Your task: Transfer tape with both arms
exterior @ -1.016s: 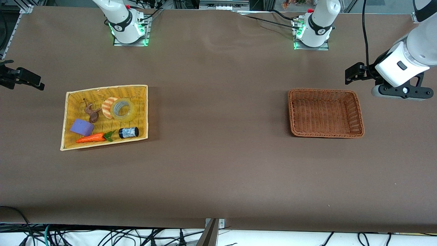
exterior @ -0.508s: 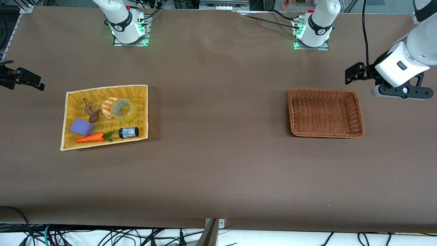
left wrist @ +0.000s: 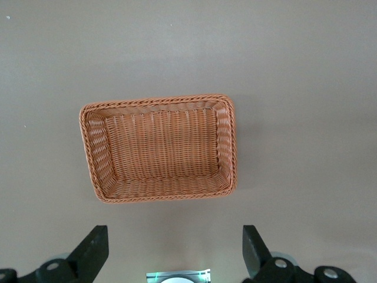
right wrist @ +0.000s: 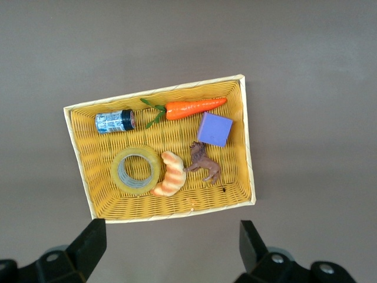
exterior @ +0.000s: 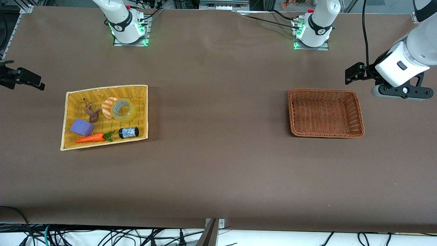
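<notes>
The tape (exterior: 122, 109) is a yellowish roll with a grey core. It lies flat in the yellow basket (exterior: 141, 89) at the right arm's end of the table and touches the croissant toy (exterior: 108, 106). It also shows in the right wrist view (right wrist: 136, 171). My right gripper (exterior: 25, 78) hangs high up by that end of the table, open and empty (right wrist: 169, 247). My left gripper (exterior: 355, 72) hangs high near the brown wicker basket (exterior: 326, 135), open and empty (left wrist: 175, 250).
The yellow basket also holds a brown horse toy (exterior: 91, 112), a purple block (exterior: 82, 127), a toy carrot (exterior: 91, 137) and a black-capped cylinder (exterior: 128, 132). The brown basket (left wrist: 94, 141) holds nothing. Bare brown table lies between the two baskets.
</notes>
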